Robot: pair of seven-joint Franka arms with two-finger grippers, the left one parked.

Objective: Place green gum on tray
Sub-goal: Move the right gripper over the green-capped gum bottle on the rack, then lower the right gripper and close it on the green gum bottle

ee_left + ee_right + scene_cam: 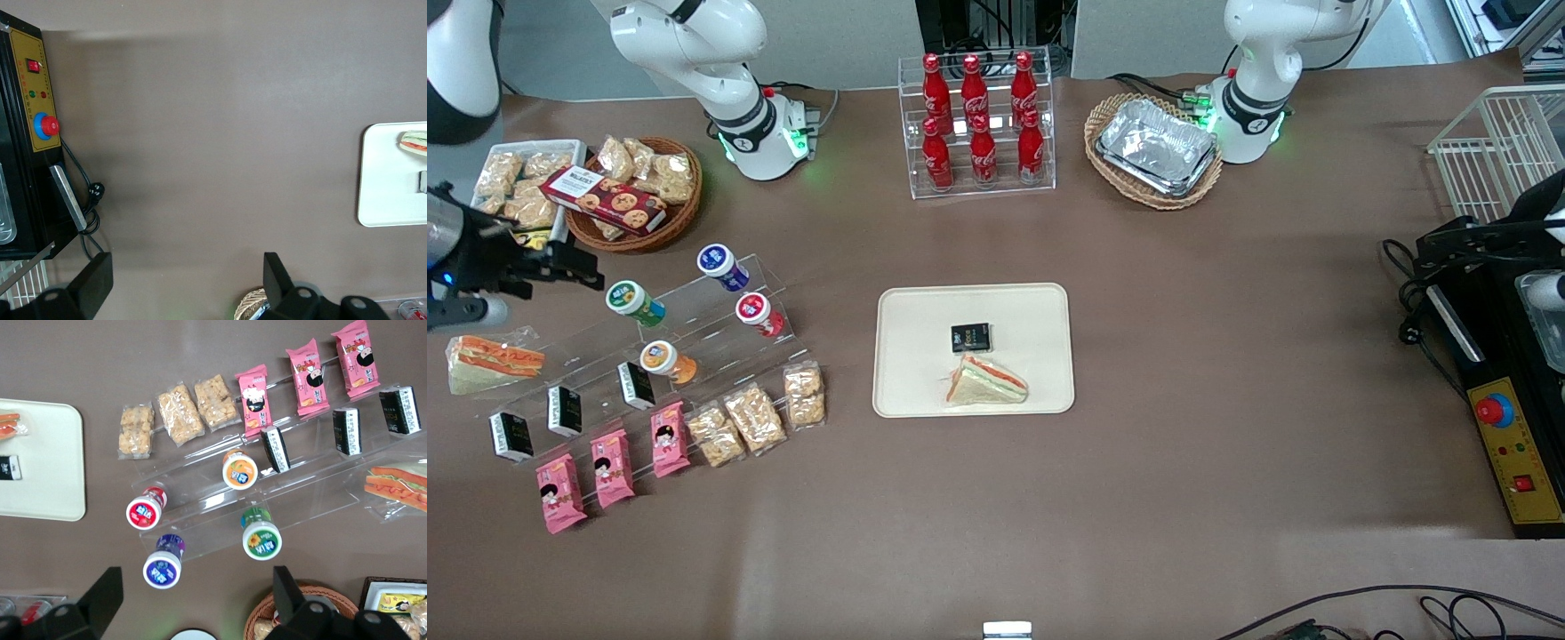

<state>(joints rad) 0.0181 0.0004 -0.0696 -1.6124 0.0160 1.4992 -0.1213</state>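
Note:
The green gum stands upright on a clear acrylic step rack, white lid with green print facing up toward the wrist camera. My gripper hovers open and empty beside the rack, slightly farther from the front camera than the green gum and toward the working arm's end. In the wrist view the gripper has its fingers spread wide, with the gum just past the fingertips. The cream tray sits at the table's middle and holds a wrapped sandwich and a small black packet.
On the rack sit blue, red and orange canisters and black packets. Pink snack packs and cracker bags lie nearer the front camera. A wicker snack basket stands close to the gripper. A cola rack is farther back.

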